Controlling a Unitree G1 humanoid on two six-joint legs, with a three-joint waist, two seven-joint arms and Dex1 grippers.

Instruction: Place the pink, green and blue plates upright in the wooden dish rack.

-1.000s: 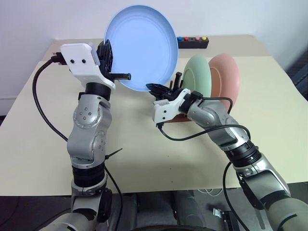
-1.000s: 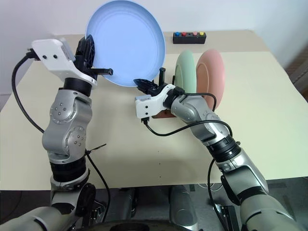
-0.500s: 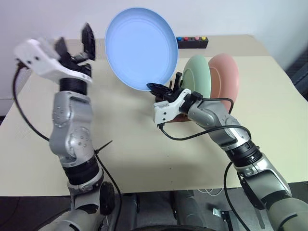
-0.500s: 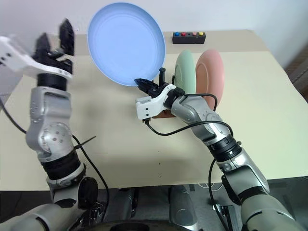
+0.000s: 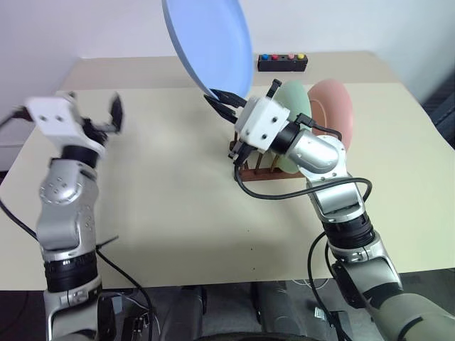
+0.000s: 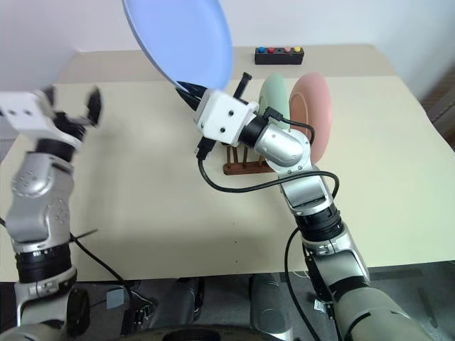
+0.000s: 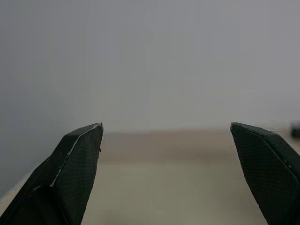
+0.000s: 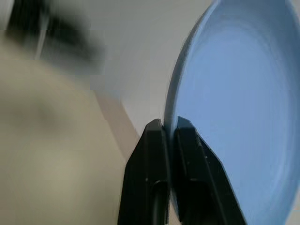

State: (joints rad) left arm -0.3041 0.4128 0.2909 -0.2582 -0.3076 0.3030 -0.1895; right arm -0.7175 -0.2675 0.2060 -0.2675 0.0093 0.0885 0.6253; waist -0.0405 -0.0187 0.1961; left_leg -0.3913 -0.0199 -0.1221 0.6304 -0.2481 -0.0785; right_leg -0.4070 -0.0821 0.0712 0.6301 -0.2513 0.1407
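Right wrist view shows my right fingers [image 8: 169, 129] pinched tight on the blue plate's [image 8: 234, 103] rim. The head view adds the plate raised edge-on above the rack [image 5: 257, 170], where green [image 5: 293, 103] and pink [image 5: 334, 110] stand upright. My left fingers [image 7: 166, 140] gape wide, empty, over the surface [image 5: 163, 177].

My head stereo pair looking forward and down over the bench [image 5: 163, 177], both eyes sharing it, left wrist camera facing the wall, right wrist camera close against the blue plate [image 8: 234, 108]
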